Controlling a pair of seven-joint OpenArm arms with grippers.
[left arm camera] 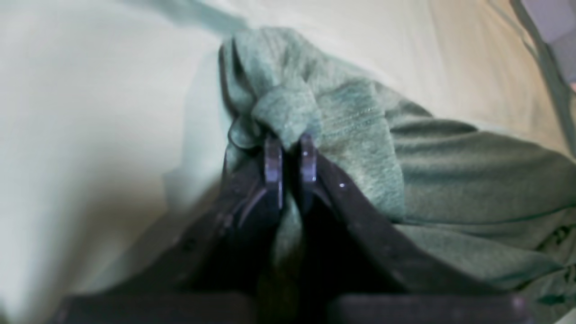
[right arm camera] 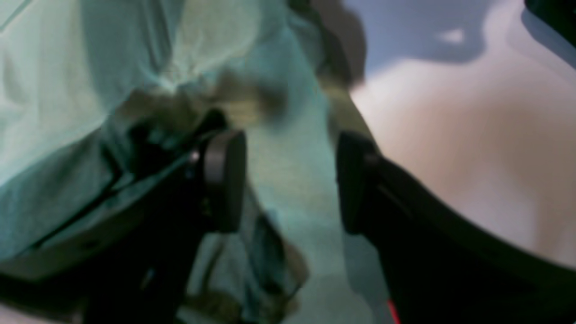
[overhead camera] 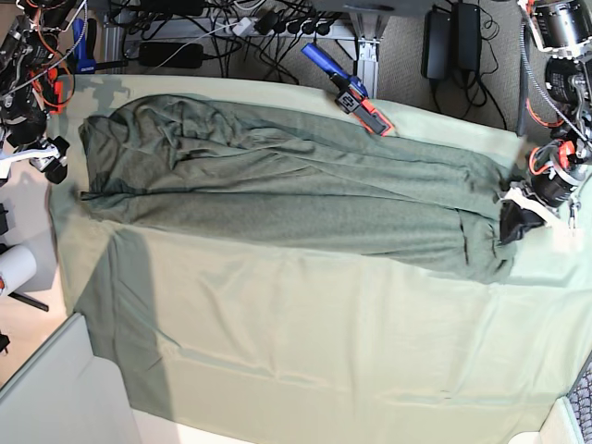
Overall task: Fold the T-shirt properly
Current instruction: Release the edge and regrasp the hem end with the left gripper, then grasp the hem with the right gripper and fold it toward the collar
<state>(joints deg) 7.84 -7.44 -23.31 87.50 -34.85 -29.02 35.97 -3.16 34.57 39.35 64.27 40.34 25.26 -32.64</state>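
The dark olive-green T-shirt lies stretched out in a long, wrinkled band across the back half of the table. My left gripper is at its right end. In the left wrist view this gripper is shut on a bunched fold of the T-shirt, and the fabric trails off to the right. My right gripper is at the table's left edge, just beside the shirt's left end. In the blurred right wrist view it is open, with pale cloth between its pads and darker fabric to the left.
The light-green table cloth covers the table and shows in front of the shirt. A blue and red tool lies at the back edge. Cables and power strips are behind the table. A white roll stands off the left side.
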